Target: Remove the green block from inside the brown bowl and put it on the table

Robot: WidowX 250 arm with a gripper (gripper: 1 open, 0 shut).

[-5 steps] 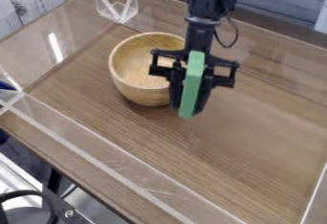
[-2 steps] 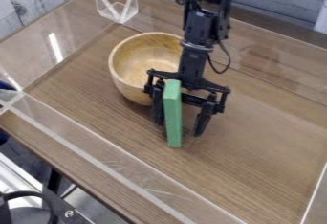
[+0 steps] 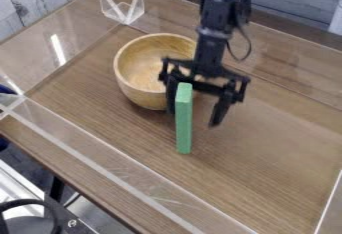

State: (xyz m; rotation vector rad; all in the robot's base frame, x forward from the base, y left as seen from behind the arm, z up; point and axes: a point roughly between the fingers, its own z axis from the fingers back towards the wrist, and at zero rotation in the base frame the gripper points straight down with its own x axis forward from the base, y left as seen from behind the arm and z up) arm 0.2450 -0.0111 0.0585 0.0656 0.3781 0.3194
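Note:
The green block [image 3: 183, 120] stands on end on the table [image 3: 267, 168], just in front of the brown bowl [image 3: 134, 73]. The bowl's honey-coloured inside holds nothing. My gripper [image 3: 199, 93] hangs over the block's top end, pointing steeply down and blurred by motion. Its dark fingers [image 3: 221, 108] are spread wide to either side of the block's top and do not clamp it. The arm rises behind it toward the top edge of the view.
Clear acrylic walls [image 3: 80, 153] run along the table's near and left edges. A small clear acrylic stand [image 3: 123, 6] sits at the back left. A black cable [image 3: 20, 216] loops below the near left corner.
The block went from hanging in my shut gripper to standing on end on the table. The fingers spread apart and let it go, and the gripper rose slightly.

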